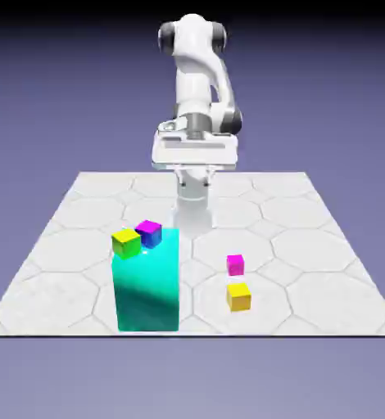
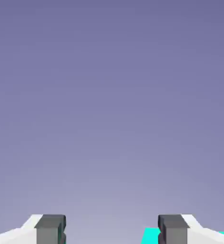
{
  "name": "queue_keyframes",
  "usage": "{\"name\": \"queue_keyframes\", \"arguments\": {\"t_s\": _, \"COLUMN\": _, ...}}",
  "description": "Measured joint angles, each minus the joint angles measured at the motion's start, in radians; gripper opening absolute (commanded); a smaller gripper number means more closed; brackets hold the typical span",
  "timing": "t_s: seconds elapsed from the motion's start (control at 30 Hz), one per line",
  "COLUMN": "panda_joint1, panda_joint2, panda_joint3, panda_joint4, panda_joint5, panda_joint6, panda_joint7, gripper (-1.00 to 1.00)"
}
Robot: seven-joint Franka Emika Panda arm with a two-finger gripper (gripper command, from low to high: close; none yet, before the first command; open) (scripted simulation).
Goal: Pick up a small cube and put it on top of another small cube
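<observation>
Because the golden-yellow cube [image 1: 239,297] lies alone on the tabletop [image 1: 327,270], toward the exterior view's right and near the front edge, you have a clear approach from above. The plain magenta cube [image 1: 235,264] sits just behind it, near but apart. The target cube [image 1: 149,234], magenta on top with blue sides, rests on the tall cyan block [image 1: 147,282], touching or just beside the lime-yellow cube [image 1: 126,243].

The end effector [image 2: 111,228] is open and empty; its fingertips [image 2: 50,228] stand well apart with only backdrop between them.

Expect two likely faults. A descent offset toward the magenta cube may seize the wrong object. At placement, the neighbouring lime-yellow cube leaves little finger clearance, so contact could knock either cube off the block.

The exterior view alone shows all cubes. The hand view alone confirms the finger gap, plus a cyan sliver at its lower right.
</observation>
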Motion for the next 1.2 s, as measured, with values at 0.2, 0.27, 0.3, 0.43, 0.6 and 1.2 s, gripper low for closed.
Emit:
{"name": "queue_keyframes", "arguments": {"t_s": 0.2, "panda_joint1": -0.017, "panda_joint2": 0.113, "panda_joint3": 0.062, "panda_joint4": 0.074, "panda_joint5": 0.261, "panda_joint6": 0.069, "panda_joint7": 0.073, "gripper": 0.0}}
{"name": "queue_keyframes", "arguments": {"t_s": 0.27, "panda_joint1": -0.023, "panda_joint2": 0.151, "panda_joint3": 0.083, "panda_joint4": 0.099, "panda_joint5": 0.348, "panda_joint6": 0.092, "panda_joint7": 0.098, "gripper": 0.0}}
{"name": "queue_keyframes", "arguments": {"t_s": 0.3, "panda_joint1": -0.026, "panda_joint2": 0.17, "panda_joint3": 0.093, "panda_joint4": 0.111, "panda_joint5": 0.391, "panda_joint6": 0.104, "panda_joint7": 0.11, "gripper": 0.0}}
{"name": "queue_keyframes", "arguments": {"t_s": 0.43, "panda_joint1": -0.038, "panda_joint2": 0.245, "panda_joint3": 0.134, "panda_joint4": 0.16, "panda_joint5": 0.565, "panda_joint6": 0.15, "panda_joint7": 0.159, "gripper": 0.0}}
{"name": "queue_keyframes", "arguments": {"t_s": 0.6, "panda_joint1": -0.052, "panda_joint2": 0.339, "panda_joint3": 0.186, "panda_joint4": 0.222, "panda_joint5": 0.783, "panda_joint6": 0.208, "panda_joint7": 0.22, "gripper": 0.0}}
{"name": "queue_keyframes", "arguments": {"t_s": 1.2, "panda_joint1": -0.104, "panda_joint2": 0.679, "panda_joint3": 0.372, "panda_joint4": 0.444, "panda_joint5": 1.566, "panda_joint6": 0.415, "panda_joint7": 0.441, "gripper": 0.0}}
